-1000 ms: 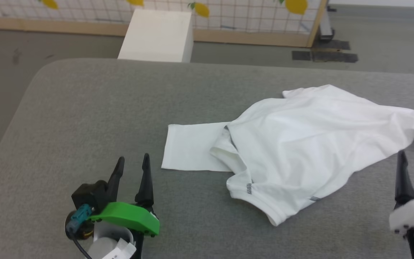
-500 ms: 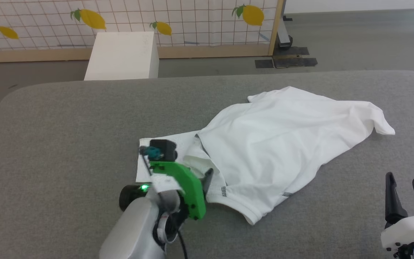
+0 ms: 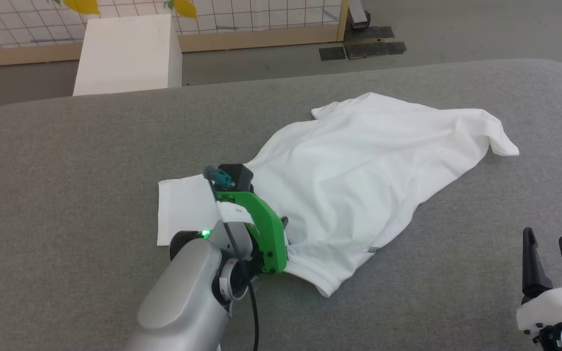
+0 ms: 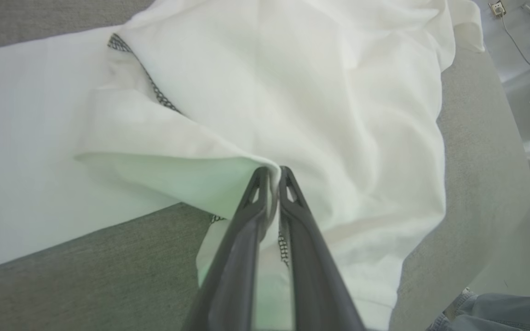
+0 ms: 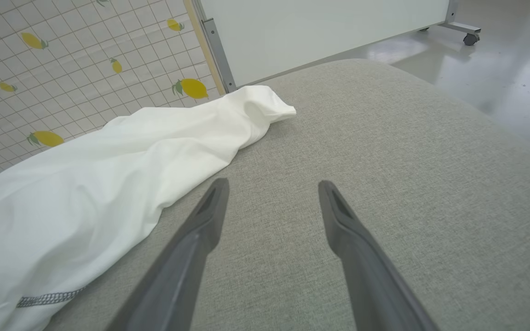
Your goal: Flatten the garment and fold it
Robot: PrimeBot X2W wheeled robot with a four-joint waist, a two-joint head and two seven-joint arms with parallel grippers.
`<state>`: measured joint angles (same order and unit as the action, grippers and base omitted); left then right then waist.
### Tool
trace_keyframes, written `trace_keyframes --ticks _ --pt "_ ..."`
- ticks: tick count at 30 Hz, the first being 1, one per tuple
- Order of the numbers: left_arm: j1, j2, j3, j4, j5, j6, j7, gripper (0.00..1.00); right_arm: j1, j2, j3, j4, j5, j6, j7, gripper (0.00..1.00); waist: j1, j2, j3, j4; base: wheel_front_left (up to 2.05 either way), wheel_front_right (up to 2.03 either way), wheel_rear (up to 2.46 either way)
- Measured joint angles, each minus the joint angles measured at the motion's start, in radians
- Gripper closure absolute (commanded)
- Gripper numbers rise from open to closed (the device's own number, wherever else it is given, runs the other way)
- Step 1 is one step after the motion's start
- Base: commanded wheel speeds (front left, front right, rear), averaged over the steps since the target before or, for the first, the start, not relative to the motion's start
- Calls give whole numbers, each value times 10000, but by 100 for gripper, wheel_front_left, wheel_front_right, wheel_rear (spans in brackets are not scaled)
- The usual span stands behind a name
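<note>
A: We are looking at the grey fabric-covered counter (image 3: 66,156). Its far corners are rounding off, and a wide bare stretch is lying open to the left of the garment (image 3: 369,165) and along the near side.

B: We are seeing the garment sprawling right of the middle, white and crumpled. One flat sleeve is reaching left, and a twisted tip is pointing toward the far right corner, near the edge there.

A: Beyond the far edge, a white box (image 3: 125,53) is standing in front of a lemon-printed screen (image 3: 17,19).

B: The left end effector (image 4: 272,177) is pinching a raised fold at the garment's near-left side, its fingers pressing together with cloth between them.

A: The right end effector (image 5: 273,184) is sitting over bare counter at the near right, fingers spread apart and holding nothing, with the garment's edge near its left finger.

B: We are noticing a small white label (image 3: 234,212) on the left wrist, but its writing is too small for us to read.

A: Dark grey stitching (image 4: 154,89) is running along a seam, and we are spotting short stitched marks at the hem.
</note>
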<state>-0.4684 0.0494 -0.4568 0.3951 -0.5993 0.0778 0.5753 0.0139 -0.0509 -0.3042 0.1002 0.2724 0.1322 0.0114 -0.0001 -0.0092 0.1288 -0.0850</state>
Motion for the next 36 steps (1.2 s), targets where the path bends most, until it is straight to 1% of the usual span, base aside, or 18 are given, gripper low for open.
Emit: trace_keyframes --ticks 2,5,10,12,15,16,19,21,24,26,27,28,30,32,34,36 --pt "-13 -8 257 -280 -535 71 -366 100 1 -2 -90 19 -31 0 -2 0 0 0 74 18 0 0 0" --pt "16 -10 627 -817 -1053 163 -708 100 12 -4 -146 50 -92 0 0 0 0 0 94 161 0 0 0" --pt "589 82 1267 -2059 -1469 353 -999 100 88 -2 -128 125 -174 0 59 0 0 0 25 619 0 0 0" --pt "1194 211 1544 -2631 -1630 617 -1097 100 97 -4 -81 151 -182 0 61 0 0 0 -45 910 0 0 0" --pt "2288 502 2042 -3269 -1768 1170 -1220 100 98 -2 44 159 -196 0 102 0 0 0 -175 1371 0 0 0" --pt "2725 543 2343 -3465 -1875 1369 -1384 100 98 -2 128 159 -199 0 121 0 0 0 -217 1537 0 0 0" --pt "3823 663 2817 -3703 -1964 1831 -1574 100 96 4 267 161 -198 0 161 0 0 0 -326 1971 0 0 0" --pt "4365 677 2905 -3670 -2063 1960 -1607 100 90 2 314 142 -201 0 184 0 0 0 -375 2226 0 0 0" --pt "4679 629 2872 -3267 -2102 2000 -1824 100 81 6 403 140 -226 0 253 0 0 0 -411 2556 0 0 0" --pt "4657 583 2824 -2855 -2080 1939 -2011 100 81 4 443 142 -228 0 318 0 0 0 -419 2727 0 0 0" --pt "4641 535 2832 -2683 -2121 1894 -2059 75 81 4 456 151 -228 0 326 0 0 0 -421 2777 0 0 0" --pt "4615 506 2809 -2476 -2111 1873 -2151 0 81 6 479 161 -228 0 326 0 1 0 -428 2823 0 0 0" --pt "4547 483 2897 -2295 -2117 1785 -2410 0 81 6 550 186 -228 0 330 0 0 0 -453 2830 0 0 0" --pt "4398 529 3028 -2412 -2042 1626 -2897 0 81 8 581 205 -224 0 378 0 0 0 -496 2789 0 0 0" --pt "4193 698 3162 -2746 -1730 1361 -3630 0 83 6 560 213 -222 0 520 0 1 0 -551 2748 0 0 0" --pt "3962 1062 3252 -3218 -1093 993 -4849 0 81 6 558 213 -282 0 853 0 0 0 -584 2688 0 0 0"
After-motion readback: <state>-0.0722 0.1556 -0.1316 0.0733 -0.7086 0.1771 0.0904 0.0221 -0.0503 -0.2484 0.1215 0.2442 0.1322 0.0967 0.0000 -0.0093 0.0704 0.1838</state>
